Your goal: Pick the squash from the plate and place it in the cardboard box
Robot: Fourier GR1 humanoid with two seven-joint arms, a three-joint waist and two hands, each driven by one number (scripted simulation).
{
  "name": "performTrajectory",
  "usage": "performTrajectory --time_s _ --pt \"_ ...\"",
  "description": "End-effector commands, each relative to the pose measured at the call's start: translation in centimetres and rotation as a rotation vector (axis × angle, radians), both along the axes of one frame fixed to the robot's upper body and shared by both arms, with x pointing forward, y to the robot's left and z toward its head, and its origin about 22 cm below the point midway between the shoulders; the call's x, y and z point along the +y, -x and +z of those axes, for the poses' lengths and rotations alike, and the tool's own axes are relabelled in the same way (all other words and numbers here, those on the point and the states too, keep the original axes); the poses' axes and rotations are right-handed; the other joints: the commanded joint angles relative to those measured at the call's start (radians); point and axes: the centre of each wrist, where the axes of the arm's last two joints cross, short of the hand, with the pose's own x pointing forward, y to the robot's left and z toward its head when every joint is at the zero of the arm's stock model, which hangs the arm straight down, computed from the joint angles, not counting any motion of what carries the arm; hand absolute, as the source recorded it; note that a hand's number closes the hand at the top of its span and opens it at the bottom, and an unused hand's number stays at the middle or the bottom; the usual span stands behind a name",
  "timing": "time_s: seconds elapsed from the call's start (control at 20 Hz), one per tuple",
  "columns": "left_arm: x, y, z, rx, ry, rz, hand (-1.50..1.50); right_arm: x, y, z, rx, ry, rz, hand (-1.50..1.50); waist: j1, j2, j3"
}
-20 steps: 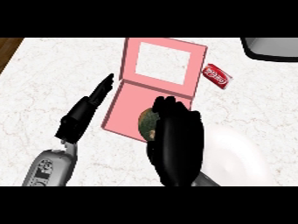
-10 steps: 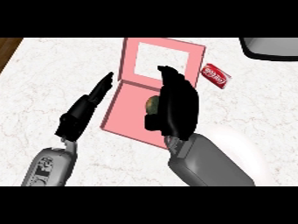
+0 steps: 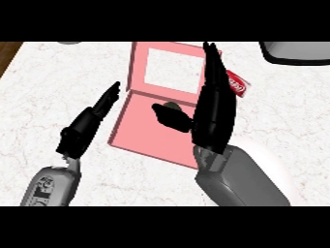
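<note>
Squash [image 3: 170, 105] down inside pink box [image 3: 142, 133], half hidden by the thumb of right hand [image 3: 212, 111]. Looks placed; likely only the retreat left. Right hand edge-on over box, fingers straight and pointing away, thumb out left, gripping nothing. Left hand [image 3: 85, 128] flat-fingered, resting beside box's left edge.

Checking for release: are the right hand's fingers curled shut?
No, the right hand has its fingers straight, stretched out over the pink box.
</note>
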Motion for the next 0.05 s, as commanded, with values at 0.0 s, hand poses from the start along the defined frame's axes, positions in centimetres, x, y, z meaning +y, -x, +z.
performTrajectory --time_s 0.0 --pt "0.24 0.58 0.19 -0.011 -0.005 0.021 0.0 -1.83 1.53 0.01 -0.12 -0.242 -0.069 -1.5 -0.019 -0.005 0.0"
